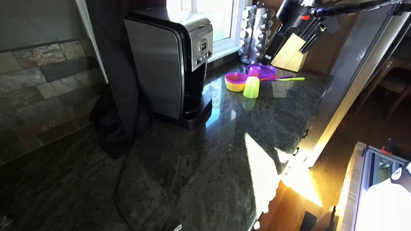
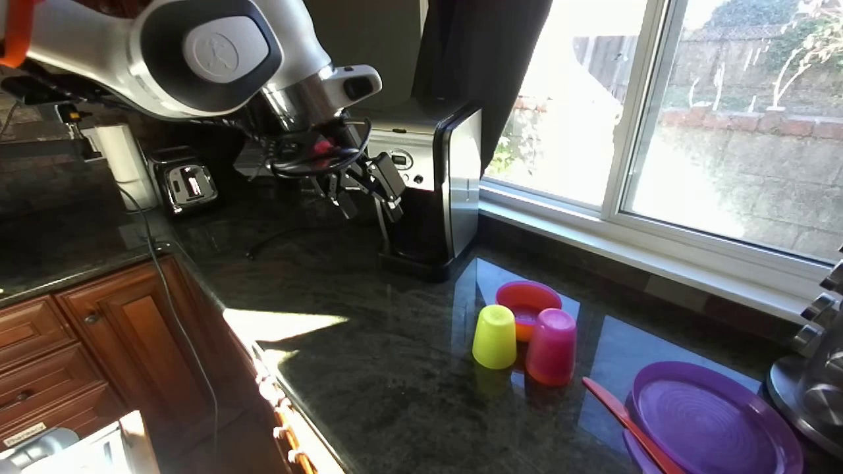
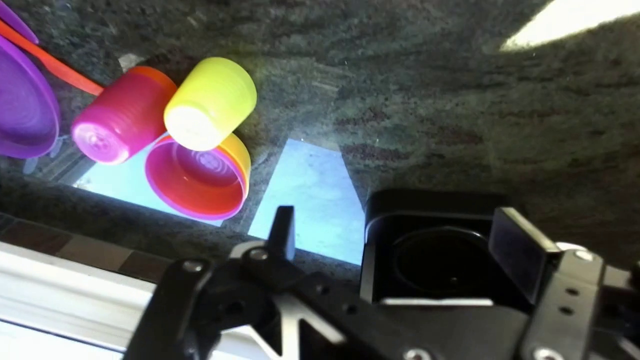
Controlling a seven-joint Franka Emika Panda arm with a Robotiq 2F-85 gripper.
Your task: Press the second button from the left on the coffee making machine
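The coffee making machine (image 1: 157, 67) stands upright on the counter, with a silver side and black frame. Its silver control panel has a display (image 1: 203, 46) and a row of small round controls (image 1: 199, 60) below it. In an exterior view the machine (image 2: 463, 178) is partly covered by my gripper (image 2: 370, 208), which hides the left part of the controls. In the wrist view the machine's black base (image 3: 435, 204) shows between and beyond my spread fingers (image 3: 400, 232); the buttons are out of view. My gripper is open and empty, up in front of the machine, with a visible gap in an exterior view.
A yellow-green cup (image 2: 494, 337), a pink cup (image 2: 552, 349) and stacked bowls (image 2: 529, 289) stand beside the machine. A purple plate (image 2: 711, 421) lies farther along. A knife block (image 1: 290, 53) and spice rack (image 1: 253, 35) are at the back. A window sill (image 2: 645, 257) borders the counter.
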